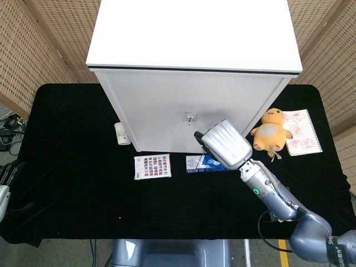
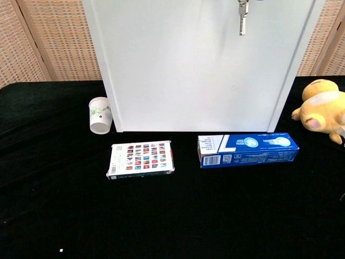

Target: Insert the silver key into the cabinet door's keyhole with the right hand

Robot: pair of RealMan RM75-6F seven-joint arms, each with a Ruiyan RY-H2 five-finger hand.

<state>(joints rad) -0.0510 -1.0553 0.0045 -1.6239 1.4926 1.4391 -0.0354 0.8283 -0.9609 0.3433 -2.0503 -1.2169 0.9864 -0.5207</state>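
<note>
The surface (image 1: 72, 183) is a table covered by a black cloth that reaches every visible edge and has rounded corners at the far side. Woven wicker screen panels (image 1: 33, 50) stand behind the surface on both sides; their tan lattice weave is set in light wooden frames. In the chest view the same screen panels (image 2: 51, 40) fill the background to the left and right. A strip of pale floor (image 1: 6, 114) shows past the left edge of the surface, with dark cables (image 1: 8, 133) lying on it. Lighting is even and diffuse, with only soft shadows on the cloth.
</note>
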